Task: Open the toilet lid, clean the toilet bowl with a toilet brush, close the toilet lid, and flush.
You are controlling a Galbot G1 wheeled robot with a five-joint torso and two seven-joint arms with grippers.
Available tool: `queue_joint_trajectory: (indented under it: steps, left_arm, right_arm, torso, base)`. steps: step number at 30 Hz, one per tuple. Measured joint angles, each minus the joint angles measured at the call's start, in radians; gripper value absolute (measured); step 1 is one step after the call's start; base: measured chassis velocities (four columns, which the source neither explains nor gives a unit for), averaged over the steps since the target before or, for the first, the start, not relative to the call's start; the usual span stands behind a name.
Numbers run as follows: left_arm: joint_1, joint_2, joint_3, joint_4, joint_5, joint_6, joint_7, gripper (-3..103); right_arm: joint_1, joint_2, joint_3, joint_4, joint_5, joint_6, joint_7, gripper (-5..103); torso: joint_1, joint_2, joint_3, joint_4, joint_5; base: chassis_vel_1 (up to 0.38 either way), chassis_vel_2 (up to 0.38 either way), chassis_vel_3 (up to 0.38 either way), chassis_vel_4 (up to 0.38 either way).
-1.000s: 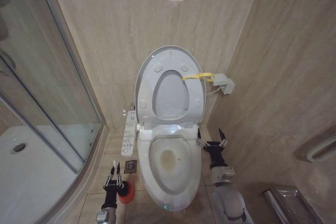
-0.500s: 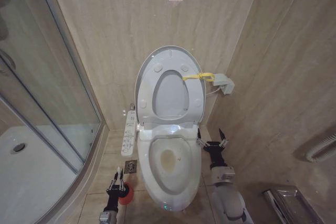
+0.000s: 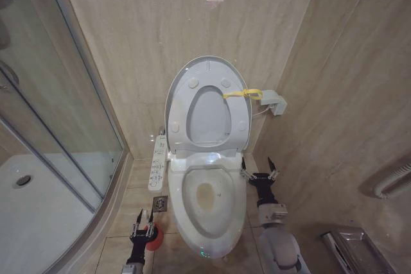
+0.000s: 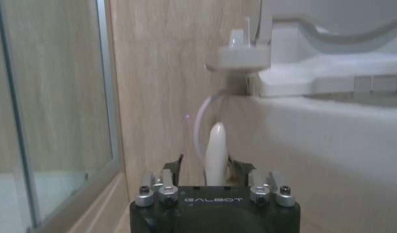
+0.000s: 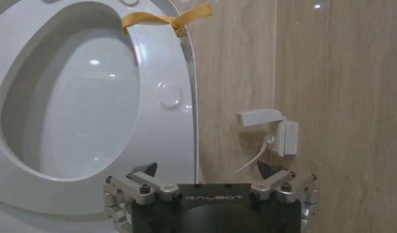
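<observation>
The toilet lid [image 3: 207, 70] stands raised against the back wall with the seat ring up against it, a yellow strap [image 3: 243, 93] tied at its edge. The toilet bowl [image 3: 223, 213] lies uncovered, a yellowish stain at its bottom. On the floor left of the bowl stands the toilet brush in its red holder [image 3: 155, 240]. My left gripper [image 3: 142, 228] hangs over it, open, with the slim white handle [image 4: 215, 145] upright between the fingers and not pinched. My right gripper [image 3: 259, 172] is open beside the bowl's right rim, facing the lid [image 5: 165, 92].
A glass shower screen [image 3: 64, 107] and white shower tray [image 3: 38, 216] close off the left. The button panel [image 3: 157, 162] juts from the toilet's left side, above a floor drain [image 3: 160, 203]. A wall socket [image 3: 275, 102] sits right of the lid. A metal fixture [image 3: 353, 248] lies at bottom right.
My left gripper has moved down beside the bowl, now over the red holder with the handle between its fingers. The right arm has not moved.
</observation>
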Motion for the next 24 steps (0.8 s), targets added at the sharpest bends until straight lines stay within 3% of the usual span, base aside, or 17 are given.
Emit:
queue_joint_trajectory:
  steps: [6, 7, 9, 13, 14, 17, 19, 22, 23, 24]
  left_arm:
    - [0.06, 0.003, -0.026, -0.116, 0.027, 0.008, -0.01, 50]
    - [0.077, 0.005, -0.029, -0.151, 0.029, 0.018, -0.011, 77]
    - [0.13, 0.013, -0.041, -0.26, 0.044, 0.038, -0.023, 77]
    - [0.177, 0.016, -0.071, -0.351, 0.096, 0.034, -0.037, 77]
    - [0.203, 0.018, -0.086, -0.403, 0.112, 0.034, -0.041, 99]
    - [0.238, 0.021, -0.1, -0.474, 0.116, 0.046, -0.051, 99]
    - [0.274, 0.023, -0.114, -0.543, 0.114, 0.073, -0.052, 99]
    - [0.364, 0.041, -0.122, -0.75, 0.029, 0.206, -0.054, 100]
    - [0.364, 0.041, -0.122, -0.75, 0.029, 0.206, -0.054, 100]
    - [0.388, 0.047, -0.124, -0.825, 0.0, 0.251, -0.053, 100]
  right_arm:
    - [0.0, 0.0, 0.0, 0.0, 0.0, 0.0, 0.0, 100]
    - [0.0, 0.0, 0.0, 0.0, 0.0, 0.0, 0.0, 100]
    - [0.0, 0.0, 0.0, 0.0, 0.0, 0.0, 0.0, 100]
    - [0.0, 0.0, 0.0, 0.0, 0.0, 0.0, 0.0, 100]
    - [0.0, 0.0, 0.0, 0.0, 0.0, 0.0, 0.0, 100]
    - [0.0, 0.0, 0.0, 0.0, 0.0, 0.0, 0.0, 100]
    - [0.0, 0.0, 0.0, 0.0, 0.0, 0.0, 0.0, 100]
    - [0.0, 0.0, 0.0, 0.0, 0.0, 0.0, 0.0, 100]
    - [0.0, 0.0, 0.0, 0.0, 0.0, 0.0, 0.0, 100]
    - [0.0, 0.0, 0.0, 0.0, 0.0, 0.0, 0.0, 100]
  torso:
    - [0.0, 0.0, 0.0, -0.0001, -0.0001]
    - [0.0, 0.0, 0.0, 0.0, -0.0001]
    - [0.0, 0.0, 0.0, 0.0, 0.0]
    - [0.0, 0.0, 0.0, -0.0001, -0.0001]
    - [0.0, 0.0, 0.0, 0.0, 0.0]
    - [0.0, 0.0, 0.0, -0.0001, 0.0]
    - [0.0, 0.0, 0.0, 0.0, -0.0001]
    - [0.0, 0.0, 0.0, 0.0003, 0.0]
    - [0.0, 0.0, 0.0, 0.0003, 0.0]
    - [0.0, 0.0, 0.0, 0.0, 0.0]
  base:
    - [0.0, 0.0, 0.0, 0.0]
    - [0.0, 0.0, 0.0, 0.0]
    - [0.0, 0.0, 0.0, 0.0]
    - [0.0, 0.0, 0.0, 0.0]
    - [0.0, 0.0, 0.0, 0.0]
    - [0.0, 0.0, 0.0, 0.0]
    - [0.0, 0.0, 0.0, 0.0]
    - [0.0, 0.0, 0.0, 0.0]
    - [0.0, 0.0, 0.0, 0.0]
    - [0.0, 0.0, 0.0, 0.0]
